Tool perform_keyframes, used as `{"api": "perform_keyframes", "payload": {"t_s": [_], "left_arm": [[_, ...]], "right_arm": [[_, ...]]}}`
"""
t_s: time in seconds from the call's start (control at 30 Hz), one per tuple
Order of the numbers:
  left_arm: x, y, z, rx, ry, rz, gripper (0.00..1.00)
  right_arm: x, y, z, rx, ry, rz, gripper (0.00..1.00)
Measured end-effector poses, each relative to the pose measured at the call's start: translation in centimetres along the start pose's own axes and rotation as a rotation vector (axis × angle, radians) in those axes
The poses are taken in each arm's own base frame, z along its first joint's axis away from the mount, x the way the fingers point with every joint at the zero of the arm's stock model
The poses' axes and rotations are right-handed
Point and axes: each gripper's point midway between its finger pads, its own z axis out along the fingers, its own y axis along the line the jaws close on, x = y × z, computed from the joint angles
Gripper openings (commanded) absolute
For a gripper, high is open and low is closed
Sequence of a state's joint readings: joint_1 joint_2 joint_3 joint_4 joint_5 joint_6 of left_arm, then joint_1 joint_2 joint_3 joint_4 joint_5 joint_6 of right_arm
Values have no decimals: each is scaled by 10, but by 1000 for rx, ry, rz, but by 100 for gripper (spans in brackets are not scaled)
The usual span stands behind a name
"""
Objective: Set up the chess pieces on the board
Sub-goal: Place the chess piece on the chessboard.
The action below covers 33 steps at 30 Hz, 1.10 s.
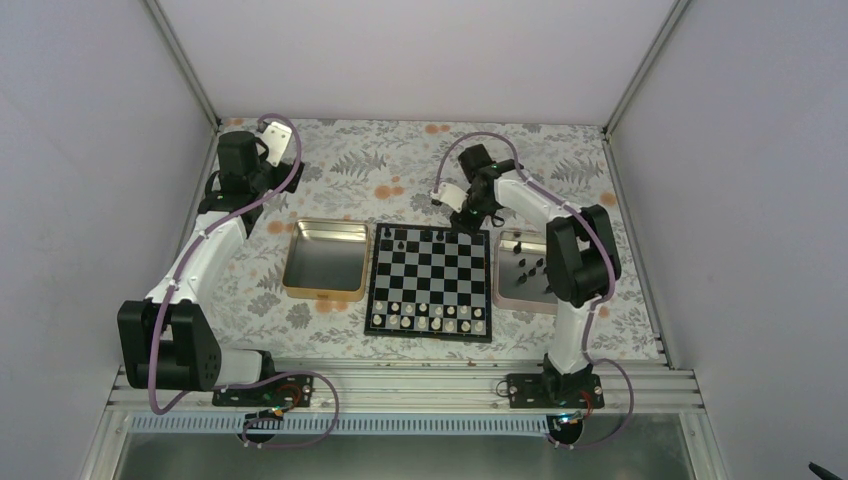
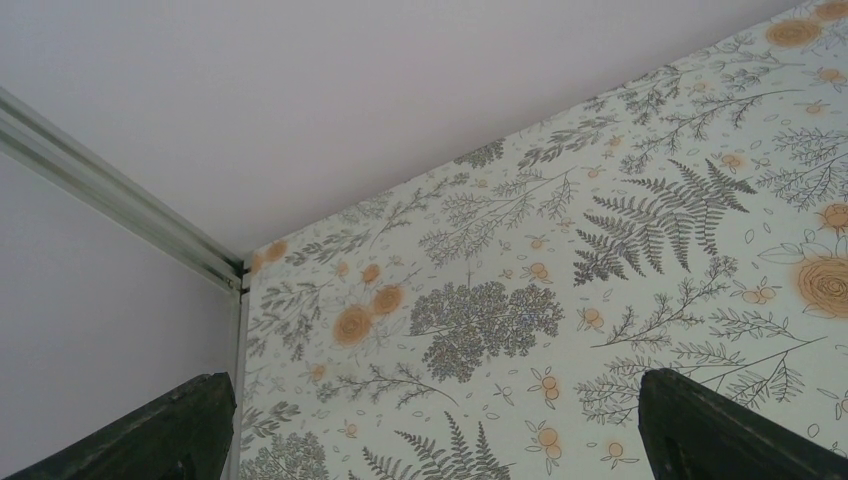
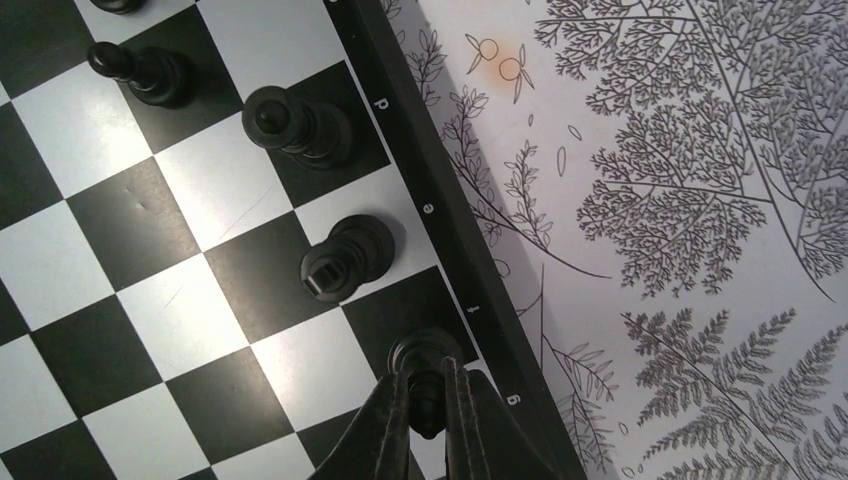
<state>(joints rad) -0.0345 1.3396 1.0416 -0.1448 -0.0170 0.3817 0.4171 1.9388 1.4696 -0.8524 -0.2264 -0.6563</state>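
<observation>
The board (image 1: 430,283) lies in the middle of the table, with small white pieces on its two near rows and a few black chess pieces (image 1: 401,243) on its far row. My right gripper (image 1: 470,222) is at the board's far right corner. In the right wrist view it (image 3: 427,377) is shut on a black piece (image 3: 425,350) whose base is over a dark edge square of the board (image 3: 200,290). A rook-like piece (image 3: 340,258) and another black piece (image 3: 295,125) stand beside it. My left gripper (image 2: 437,385) is open and empty over the far left table corner (image 1: 250,150).
An empty gold tray (image 1: 325,262) lies left of the board. A silver tray (image 1: 505,290) on the right holds several loose black pieces (image 1: 527,266). Enclosure walls and metal posts ring the floral tabletop.
</observation>
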Motion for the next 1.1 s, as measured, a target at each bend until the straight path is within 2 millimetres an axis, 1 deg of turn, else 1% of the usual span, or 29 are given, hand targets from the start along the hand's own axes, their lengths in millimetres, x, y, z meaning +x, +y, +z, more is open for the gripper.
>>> {"api": "perform_keyframes", "payload": {"t_s": [0.3, 0.73, 0.93, 1.1], "left_arm": [[0, 0, 0, 0, 0, 0, 100], [0, -1, 0, 3, -1, 0, 100], [0, -1, 0, 3, -1, 0, 100], [0, -1, 0, 3, -1, 0, 100]], "right_arm": [[-3, 2, 9, -16, 10, -7, 7], [-3, 4, 9, -21, 15, -9, 8], [-3, 5, 9, -21, 15, -9, 10], [-3, 5, 9, -22, 15, -10, 14]]}}
